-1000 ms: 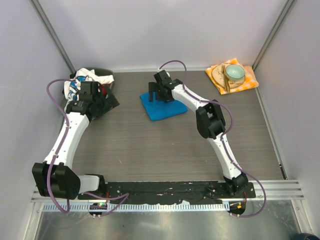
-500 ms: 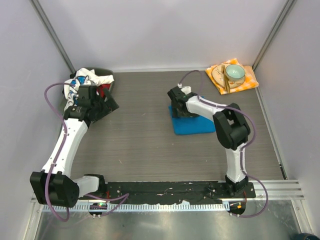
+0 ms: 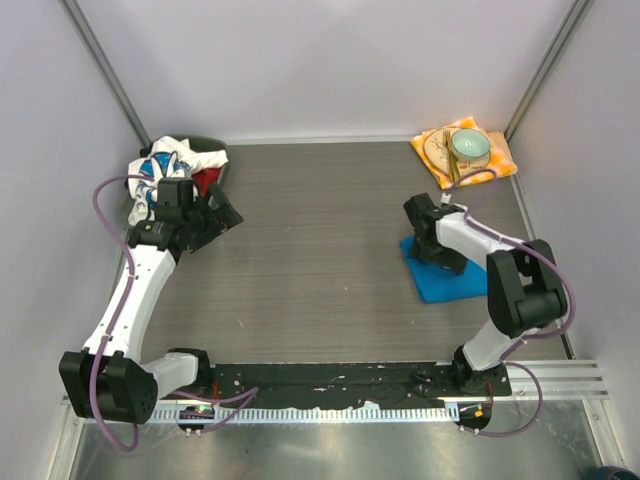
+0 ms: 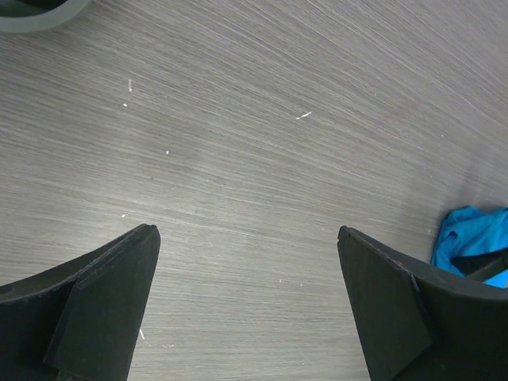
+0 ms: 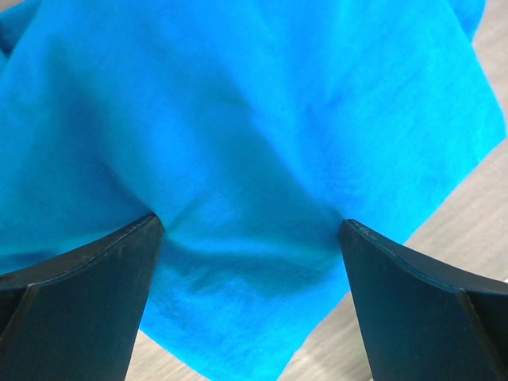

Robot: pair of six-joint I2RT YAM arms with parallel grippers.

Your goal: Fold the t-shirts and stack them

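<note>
The bright blue t-shirt (image 3: 446, 281) lies folded flat on the table at the right, and a corner of it shows in the left wrist view (image 4: 473, 236). My right gripper (image 3: 433, 249) is open, its two fingers spread wide and pressed down onto the blue shirt (image 5: 254, 119), which fills the right wrist view between and beyond the right gripper (image 5: 250, 230). The white daisy-print t-shirt (image 3: 163, 162) lies crumpled at the far left. My left gripper (image 3: 222, 213) is open and empty over bare table (image 4: 246, 238), just right of the white shirt.
A dark basket (image 3: 208, 150) with something red (image 3: 207, 181) sits under and beside the white shirt; its grey rim shows in the left wrist view (image 4: 32, 16). An orange-and-white checked napkin (image 3: 498, 165) with a plate, a green bowl (image 3: 468, 146) and chopsticks lies far right.
My right gripper has slid the blue shirt from the table's middle far side to the right and nearer. The left gripper has shifted slightly and turned; the white shirt has stayed put.
</note>
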